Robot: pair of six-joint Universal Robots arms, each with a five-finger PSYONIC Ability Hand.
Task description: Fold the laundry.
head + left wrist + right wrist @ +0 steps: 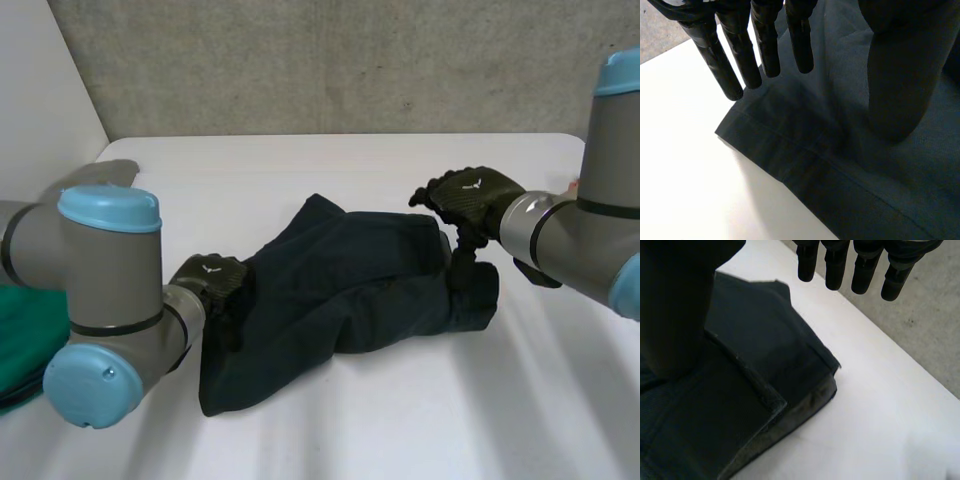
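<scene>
Because the dark garment [340, 290] is soft, fairly heavy-looking woven cloth with stitched hems and doubled layers, it will likely sag and drag rather than slide cleanly, and it should keep a crease once pressed flat. It lies rumpled across the middle of the desk [420, 440], one end reaching toward the near left corner and the other toward the right edge.

The left robot hand [212, 282] is at the garment's left end. In its wrist view its fingers [767, 52] are straight and spread, hovering over the hem [790, 165] near a corner and gripping nothing. The right robot hand [470, 195] is at the opposite end, its fingers [835, 267] likewise extended and holding nothing, their tips past the folded corner [807, 372] above bare desk.

The best holds, I judge, are those two stitched corners, where the thicker seam offers a firm pinch. The desk is white and smooth, so the cloth should meet little friction. A green cloth [18, 340] lies at the left edge, and a concrete wall [330, 60] stands behind the far edge.
</scene>
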